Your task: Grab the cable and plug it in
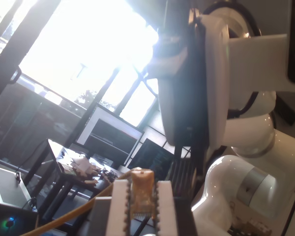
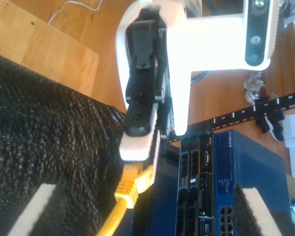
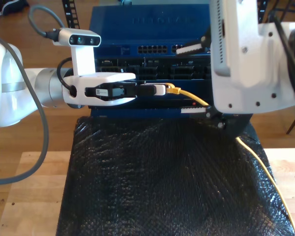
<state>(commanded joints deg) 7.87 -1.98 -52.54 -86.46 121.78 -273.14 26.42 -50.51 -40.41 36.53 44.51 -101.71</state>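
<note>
The cable (image 3: 188, 96) is pale yellow and runs from the port panels across the black mat toward the exterior view's right. Its clear plug (image 1: 141, 191) sits between the white fingers (image 1: 119, 206) of my first gripper (image 1: 141, 204), which is shut on it. That gripper (image 3: 160, 90) reaches in from the exterior view's left and holds the plug level in front of the black port panels (image 3: 152, 71). From above, the yellow boot (image 2: 132, 183) hangs just under the first gripper (image 2: 137, 147). My second gripper (image 3: 182, 81) is open, with one pad (image 2: 255, 211) on each side of the plug and neither touching it.
A blue network switch (image 3: 147, 22) lies on top of the black rack units. A black bubble mat (image 3: 162, 177) covers the wooden table (image 3: 34, 196) in front. The second arm's large white body (image 3: 250, 54) fills the exterior view's upper right, close over the cable.
</note>
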